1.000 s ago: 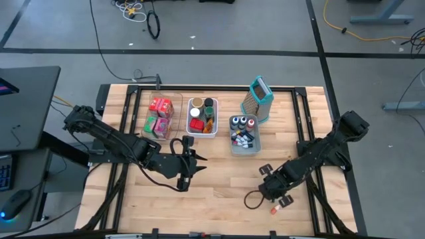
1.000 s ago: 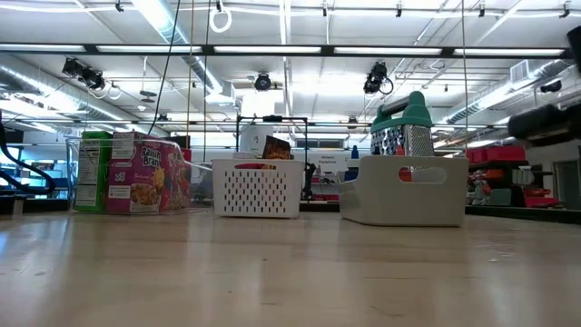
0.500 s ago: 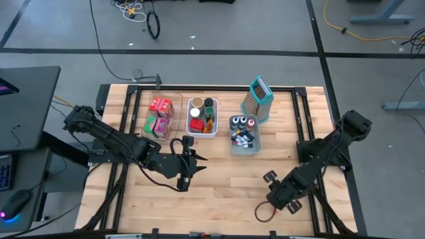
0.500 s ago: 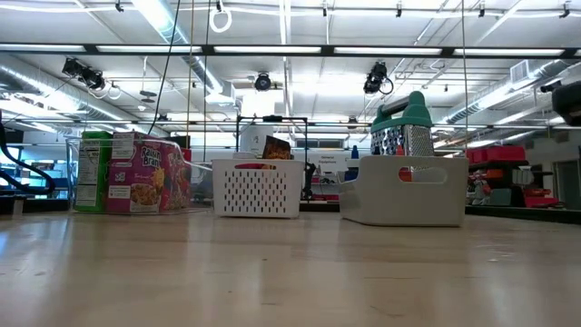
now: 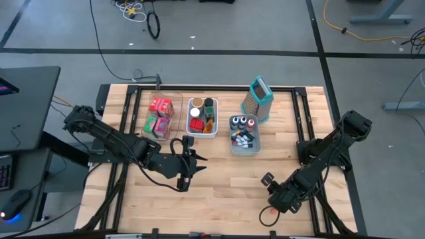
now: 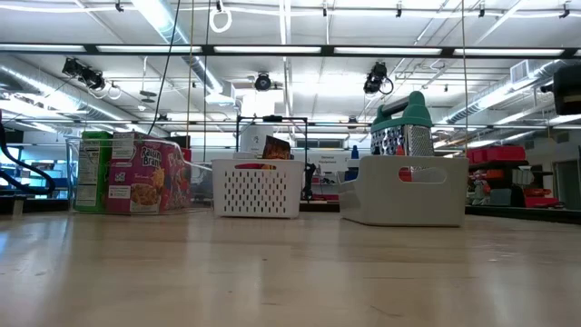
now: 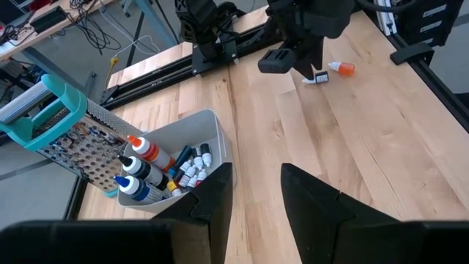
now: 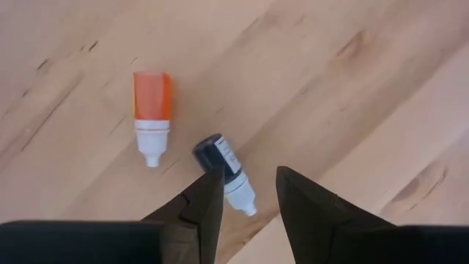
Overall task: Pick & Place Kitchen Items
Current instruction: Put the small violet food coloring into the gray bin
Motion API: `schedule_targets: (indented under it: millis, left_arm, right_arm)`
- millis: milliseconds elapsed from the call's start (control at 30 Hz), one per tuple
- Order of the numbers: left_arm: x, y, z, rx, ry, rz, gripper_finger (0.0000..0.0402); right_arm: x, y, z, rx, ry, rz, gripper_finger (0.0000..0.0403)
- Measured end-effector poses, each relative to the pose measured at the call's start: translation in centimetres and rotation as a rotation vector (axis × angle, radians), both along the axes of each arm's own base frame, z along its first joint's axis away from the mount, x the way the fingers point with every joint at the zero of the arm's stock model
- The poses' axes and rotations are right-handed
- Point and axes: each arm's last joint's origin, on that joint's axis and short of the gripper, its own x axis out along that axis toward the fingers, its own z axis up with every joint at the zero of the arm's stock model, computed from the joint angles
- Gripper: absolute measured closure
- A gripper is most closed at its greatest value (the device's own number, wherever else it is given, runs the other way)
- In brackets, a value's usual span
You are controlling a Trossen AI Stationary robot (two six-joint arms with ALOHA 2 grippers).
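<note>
Right gripper (image 8: 245, 192) being held over dark bottle (image 8: 224, 171), fingers parted, nothing gripped, bottle lined up between tips for pick. Orange bottle (image 8: 152, 114) lying beside. Left gripper (image 7: 256, 192) being kept parted, empty, waiting.

The pink cereal box (image 6: 141, 174) in the clear bin reads "Raisin Bran". No other text on anything else can be read.

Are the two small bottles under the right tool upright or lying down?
Lying down: the orange bottle and dark bottle both rest on their sides.
</note>
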Motion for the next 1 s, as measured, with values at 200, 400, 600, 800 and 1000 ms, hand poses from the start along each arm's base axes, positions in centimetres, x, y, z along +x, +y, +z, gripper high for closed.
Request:
schedule_targets:
  millis: [200,400,600,800,1000]
  left_arm:
    - [0.0,0.0,0.0,-0.001,0.000,0.001,0.0276]
    - [0.0,0.0,0.0,0.000,0.000,0.000,0.0276]
    - [0.0,0.0,0.0,-0.001,-0.001,0.000,0.0276]
    - [0.1,0.0,0.1,-0.006,-0.011,0.000,0.0276]
    - [0.1,0.0,0.1,-0.007,-0.013,0.000,0.0276]
  right_arm:
    - [0.2,0.2,-0.2,0.007,-0.007,0.044,0.0266]
    - [0.1,0.7,-1.3,-0.018,0.018,0.112,0.0266]
    - [0.3,1.0,-2.0,-0.030,0.019,0.135,0.0266]
    - [0.9,1.5,-3.3,-0.035,0.015,0.130,0.0270]
    - [0.9,1.5,-3.7,-0.033,0.042,0.056,0.0296]
